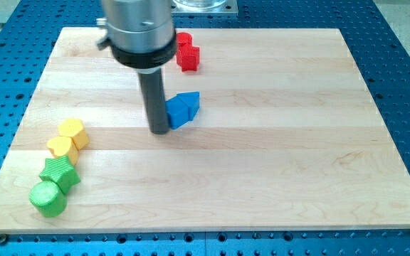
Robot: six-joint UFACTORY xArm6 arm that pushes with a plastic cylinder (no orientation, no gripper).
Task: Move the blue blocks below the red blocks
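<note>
Blue blocks (183,109) sit near the middle of the wooden desk (262,156), at 6 o'clock from the red blocks (186,52). My tip (161,130) touches their 9 o'clock side; it has nothing to grip with.

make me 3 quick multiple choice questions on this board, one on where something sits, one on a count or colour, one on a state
1. Where do the red blocks sit?
A. near the view's top, partly behind the arm
B. the view's bottom right corner
C. among the green blocks

2. How many yellow blocks are on the wooden board?
A. none
B. two
C. five

3. How does my tip stand to the blue blocks?
A. far off at the view's right edge
B. resting on top of the green blocks
C. right against their left side

Answers:
1 A: the red sits by the top edge, above the blue.
2 B: two yellow blocks lie at the view's left, just above two green blocks.
3 C: the rod's end meets the blue blocks' left side with no gap showing.
</note>
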